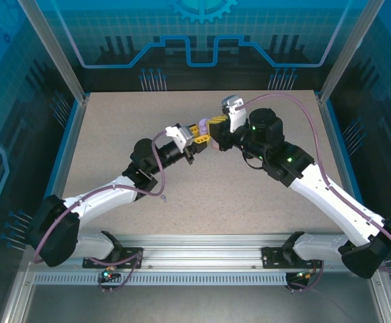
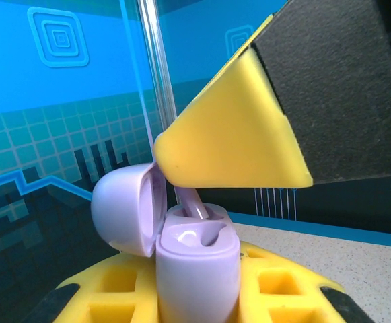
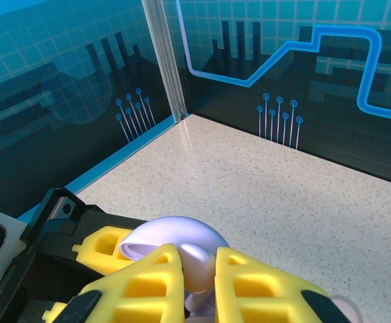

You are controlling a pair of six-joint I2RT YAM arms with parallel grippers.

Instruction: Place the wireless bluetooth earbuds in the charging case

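Over the middle of the table [image 1: 249, 202], the left gripper [image 1: 197, 136] is clamped on an upright lilac charging case [image 2: 196, 269], its lid [image 2: 124, 208] swung open to one side. From above, the right gripper [image 3: 198, 266], jaws nearly together, pinches a lilac earbud [image 2: 196, 202] whose stem reaches into the case's open top; a yellow finger [image 2: 235, 134] hides the earbud's head

The table [image 1: 202, 195] is overlooked from high behind its near edge, facing the rear, while the lilac case [image 2: 198, 269] is viewed at close range from each wrist and shared by all views.
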